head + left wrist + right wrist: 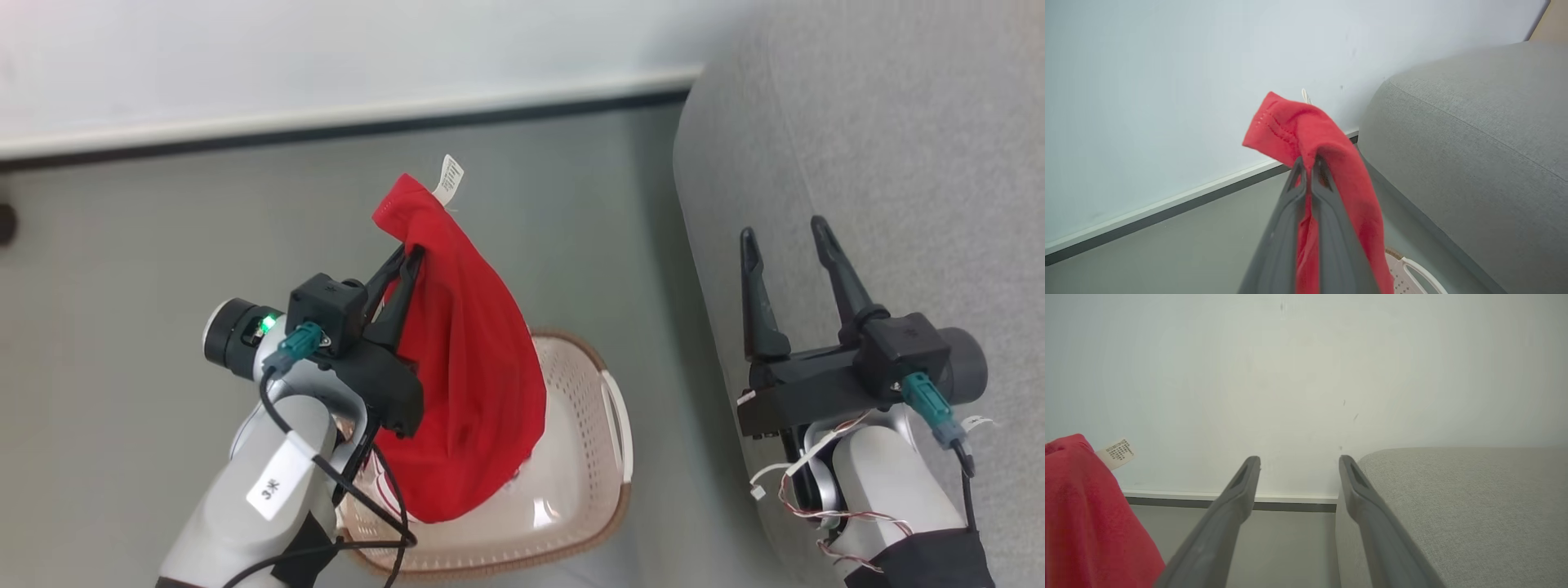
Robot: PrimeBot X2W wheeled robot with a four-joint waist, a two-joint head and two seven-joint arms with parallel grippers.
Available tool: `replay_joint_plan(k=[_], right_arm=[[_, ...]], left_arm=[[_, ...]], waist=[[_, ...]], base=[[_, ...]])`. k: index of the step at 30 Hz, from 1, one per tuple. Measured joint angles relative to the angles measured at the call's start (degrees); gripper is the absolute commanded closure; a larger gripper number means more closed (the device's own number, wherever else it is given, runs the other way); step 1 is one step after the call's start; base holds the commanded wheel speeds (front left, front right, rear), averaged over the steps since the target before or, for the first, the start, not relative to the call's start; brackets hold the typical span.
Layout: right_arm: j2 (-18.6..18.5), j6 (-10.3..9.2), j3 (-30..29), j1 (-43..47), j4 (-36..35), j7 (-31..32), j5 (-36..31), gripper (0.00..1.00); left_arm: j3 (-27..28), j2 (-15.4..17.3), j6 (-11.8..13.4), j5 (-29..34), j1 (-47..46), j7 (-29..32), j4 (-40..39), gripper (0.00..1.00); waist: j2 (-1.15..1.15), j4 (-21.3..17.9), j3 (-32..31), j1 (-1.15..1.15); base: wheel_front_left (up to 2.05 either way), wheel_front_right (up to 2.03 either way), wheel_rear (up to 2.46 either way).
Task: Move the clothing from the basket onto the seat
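1. The carry is the step in hand. The left gripper (408,255) is clamped on a fold near the top of the red garment (469,367). The garment hangs from it in a long drape above the basket (608,457), with a white tag (449,178) sticking up at its top.
2. In the head view the garment's lower end overlaps the inside of the basket. From this angle I cannot tell whether it hangs free of the rim.
3. The right gripper (783,229) hovers over the near edge of the seat (898,163). Its jaws are wide apart and hold nothing.
4. By my reading the pick is done and the garment is not yet on the seat.
5. The next move calls for a swing to the robot's right, high enough for the trailing cloth to pass the basket rim and the seat's rounded edge. The release should come well in from that edge, so the cloth does not slide off. The right arm sits near that path and needs clearance.
6. The seat is grey woven fabric with a seam along its edge, just beside the basket. Soft cloth should stay put on it.
7. The basket stands on a smooth grey floor (163,245). Behind it is a pale wall (245,49) with a white skirting (326,118) over a dark strip.
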Motion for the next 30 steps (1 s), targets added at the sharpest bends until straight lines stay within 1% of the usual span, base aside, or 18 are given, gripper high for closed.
replay_joint_plan(k=[3, 6, 8, 9, 14, 16, 17, 19, 20, 24, 30], right_arm=[[0.01, 0.68, 0.37, 0.38, 1.11, 0.0, 0.12, 0.0], [0.02, 1.34, 1.0, 1.29, 2.32, 0.0, 0.19, 0.0], [0.04, 1.92, 1.42, 1.68, 3.16, 0.0, 0.2, 0.0], [0.07, 2.58, 1.87, 2.16, 3.87, 0.0, 0.21, 0.0], [0.16, 4.14, 3.31, 3.22, 5.88, 0.0, 0.3, 0.0], [0.18, 4.39, 3.69, 3.44, 6.33, 0.0, 0.3, 0.0], [0.21, 5.08, 4.23, 3.97, 6.71, 0.0, 0.3, 0.0], [0.23, 5.57, 4.54, 4.71, 6.76, 0.01, 0.31, 0.0], [0.23, 5.57, 4.54, 4.71, 6.76, 0.01, 0.31, 0.0], [0.23, 6.6, 5.1, 5.11, 7.3, 0.01, 0.31, 0.0], [0.3, 7.84, 7.43, 4.93, 8.49, 0.01, 0.3, 0.0]], left_arm=[[0.04, 0.21, -0.37, -1.72, -0.28, 0.0, -0.78, 1.0], [0.27, 0.14, -0.4, -2.15, -1.37, 0.0, -1.14, 1.0], [0.75, -0.1, -0.4, -2.56, -2.18, -0.01, -1.29, 1.0], [1.29, -0.34, -0.4, -2.89, -2.74, -0.01, -1.24, 1.0], [1.66, -0.91, -0.4, -3.09, -3.39, -0.01, 0.35, 1.0], [1.62, -1.02, -0.4, -3.13, -3.4, -0.01, 0.73, 1.0], [1.43, -1.24, -0.4, -3.33, -3.4, 0.01, 1.08, 1.0], [1.05, -1.58, -0.37, -3.42, -3.42, 0.27, 1.11, 1.0], [1.05, -1.58, -0.37, -3.42, -3.42, 0.27, 1.11, 1.0], [0.15, -2.3, -0.32, -3.44, -4.35, 1.43, 1.43, 1.0], [-0.92, -2.78, 0.68, -3.6, -5.93, 3.04, 1.56, 1.0]], waist=[[0.0, 0.39, -2.44, 0.0], [0.0, 0.7, -4.88, 0.0], [0.0, 0.86, -6.51, 0.0], [0.0, 0.98, -8.14, 0.0], [0.0, 1.08, -12.2, 0.0], [0.0, 1.06, -13.0, 0.0], [0.0, 0.99, -14.59, 0.0], [0.0, 0.9, -16.09, 0.0], [0.0, 0.9, -16.09, 0.0], [0.0, 0.74, -18.54, 0.0], [0.0, 0.72, -20.93, 0.0]], base=[[0.0, 0.0, 0.0], [0.0, 0.0, 0.0], [0.0, 0.0, 0.0], [0.0, 0.0, 0.0], [0.0, 0.0, 0.0], [0.0, 0.0, 0.0], [0.0, 0.0, 0.0], [0.0, 0.0, 0.0], [0.0, 0.0, 0.0], [0.0, 0.0, 0.0], [0.0, 0.0, 0.0]])
